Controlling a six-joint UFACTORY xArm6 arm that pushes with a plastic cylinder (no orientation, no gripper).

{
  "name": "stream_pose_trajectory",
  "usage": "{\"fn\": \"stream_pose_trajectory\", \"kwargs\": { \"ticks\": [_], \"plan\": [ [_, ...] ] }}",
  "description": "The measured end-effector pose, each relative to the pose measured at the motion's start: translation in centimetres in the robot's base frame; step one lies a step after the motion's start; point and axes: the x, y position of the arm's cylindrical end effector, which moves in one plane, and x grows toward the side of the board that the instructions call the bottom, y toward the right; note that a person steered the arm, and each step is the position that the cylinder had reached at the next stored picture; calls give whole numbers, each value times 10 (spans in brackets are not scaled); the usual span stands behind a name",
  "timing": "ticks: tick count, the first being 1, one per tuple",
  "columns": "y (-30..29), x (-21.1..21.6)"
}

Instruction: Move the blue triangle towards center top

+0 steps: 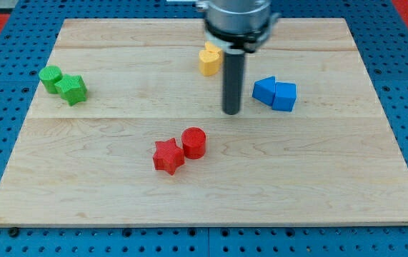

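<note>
The blue triangle lies right of centre on the wooden board, touching a blue cube on its right side. My tip stands on the board a short way to the left of the blue triangle, slightly lower in the view, not touching it. The dark rod rises from the tip to the arm's head at the view's top centre.
A yellow block sits at top centre, just left of the rod. A green cylinder and a green star are at the left. A red star and a red cylinder lie below centre.
</note>
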Motion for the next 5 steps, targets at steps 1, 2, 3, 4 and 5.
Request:
{"fn": "stream_pose_trajectory", "kwargs": {
  "ticks": [1,2,3,4,5],
  "plan": [
    [7,0],
    [7,-6],
    [17,-21],
    [41,-29],
    [64,-29]
  ]
}}
